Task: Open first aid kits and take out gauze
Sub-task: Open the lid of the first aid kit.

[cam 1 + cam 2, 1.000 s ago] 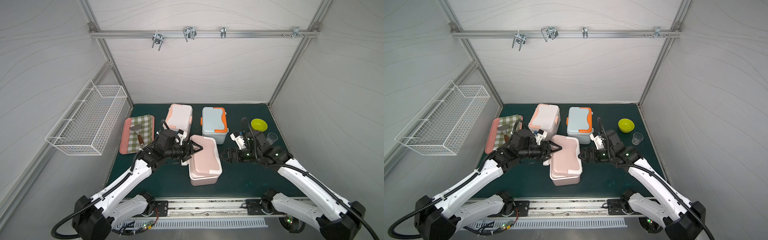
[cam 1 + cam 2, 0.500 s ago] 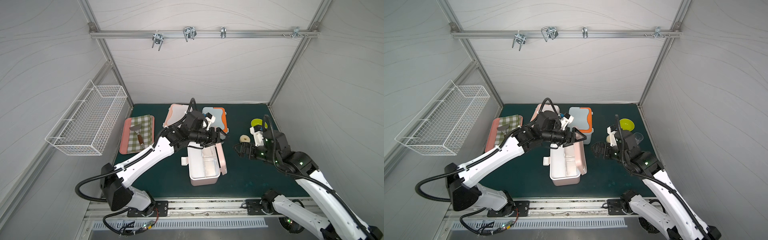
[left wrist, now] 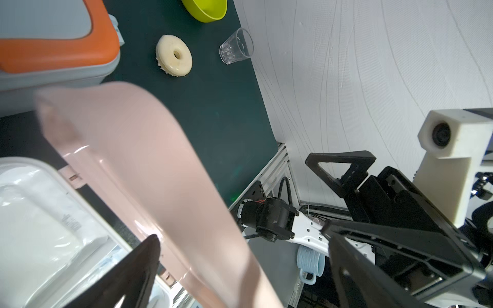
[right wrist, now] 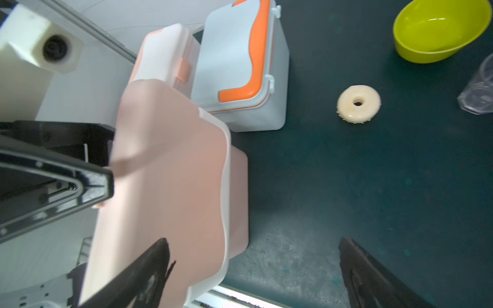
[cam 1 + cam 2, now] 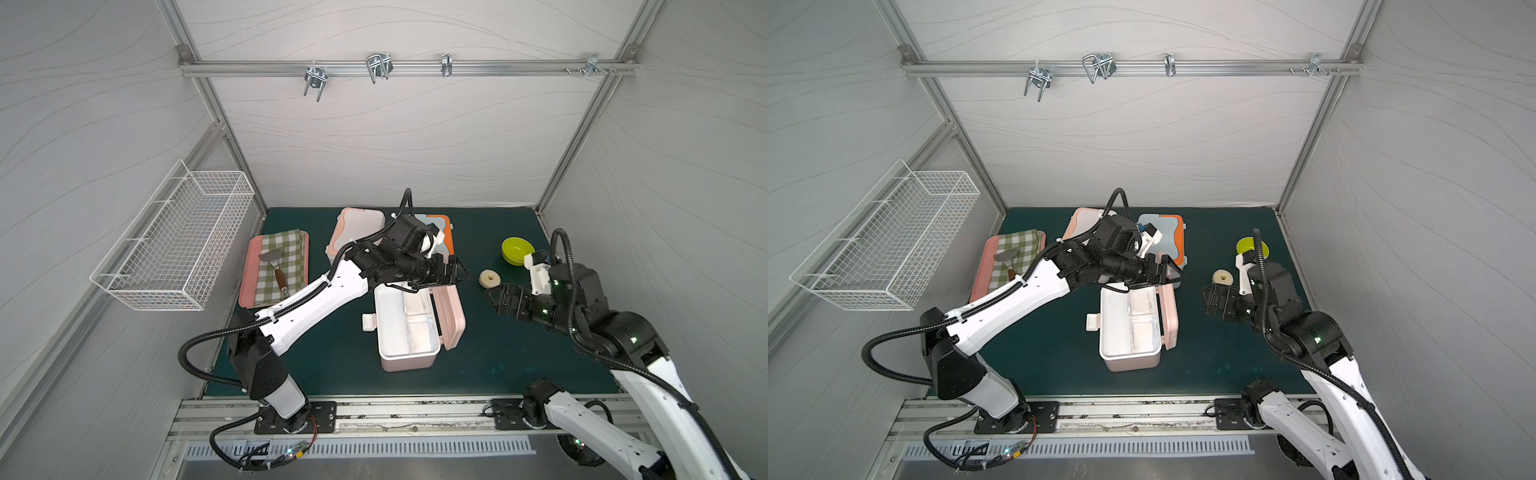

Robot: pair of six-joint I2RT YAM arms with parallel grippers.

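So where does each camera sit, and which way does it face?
Both top views: high behind the arms, looking down at the mat; both show.
Left wrist: above the open pink kit, facing the right gripper; own fingers show.
Right wrist: beside its lid, facing the left gripper; own fingers show.
Wrist views share lid, ring, bowl.

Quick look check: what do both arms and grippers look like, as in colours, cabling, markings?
Left arm and right arm: white link shells, black joints and bases. Black corrugated cable conduit loops along each. Left gripper and right gripper: black, with open-frame triangular fingers. A white boxy camera housing is mounted at each wrist. Small green lights on right arm joints. No readable markings.
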